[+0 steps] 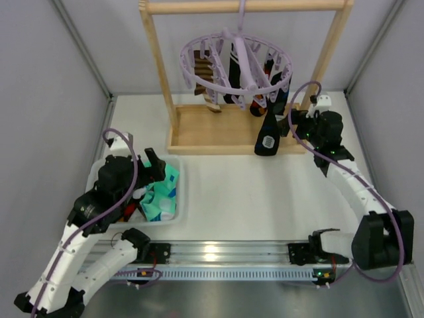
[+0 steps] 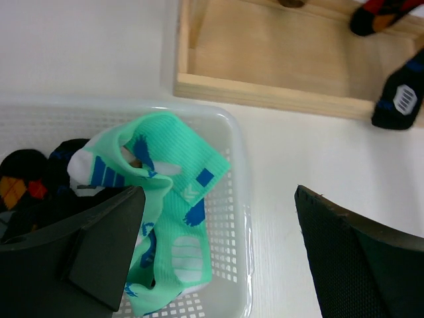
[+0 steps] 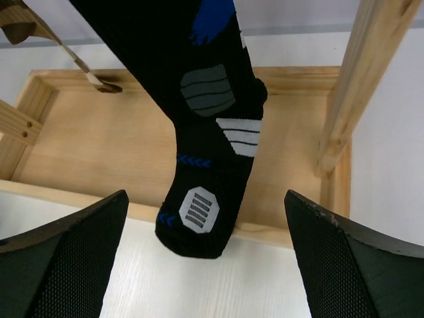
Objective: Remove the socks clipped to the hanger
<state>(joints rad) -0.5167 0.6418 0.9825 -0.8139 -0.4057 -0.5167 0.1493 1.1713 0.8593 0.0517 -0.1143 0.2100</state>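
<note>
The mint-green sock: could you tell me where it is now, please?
Top view, left side: the mint sock lies in the basket, beside a black sock, under the left hand.

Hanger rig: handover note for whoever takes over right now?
Left gripper: open, holding nothing, above the white basket.
Right gripper: open, lined up on the toe of the black sock that hangs from the lilac hanger; not closed on it.
Done: mint-green sock and black diamond sock lie in the basket.
Left: the black sock, a brown-striped sock and other dark socks hang on the hanger, to be pulled off.
</note>
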